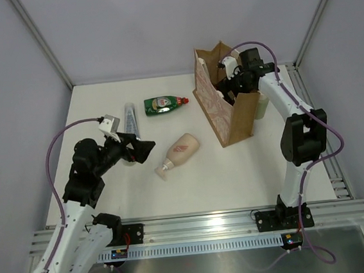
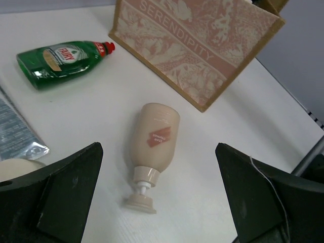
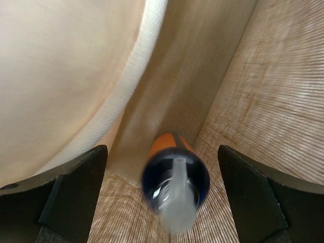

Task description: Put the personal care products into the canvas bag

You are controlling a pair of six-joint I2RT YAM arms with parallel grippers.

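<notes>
The canvas bag (image 1: 215,107) stands upright at the far right; its pink patterned side shows in the left wrist view (image 2: 202,45). My right gripper (image 1: 232,83) is open inside the bag's mouth, above the orange white-capped bottle (image 3: 174,177), which is blurred between the bag's walls (image 3: 253,101). My left gripper (image 1: 146,148) is open and empty, well above the table near the pump end of the beige pump bottle (image 1: 178,153) (image 2: 154,147). The green bottle with red cap (image 1: 163,104) (image 2: 61,61) and the silvery tube (image 1: 129,119) lie on the table. One cream bottle (image 2: 15,164) lies by my left finger.
Another cream bottle (image 1: 263,106) stands behind the bag at its right side. Grey walls enclose the white table (image 1: 193,187) at the back and sides. An aluminium rail (image 1: 203,225) runs along the near edge.
</notes>
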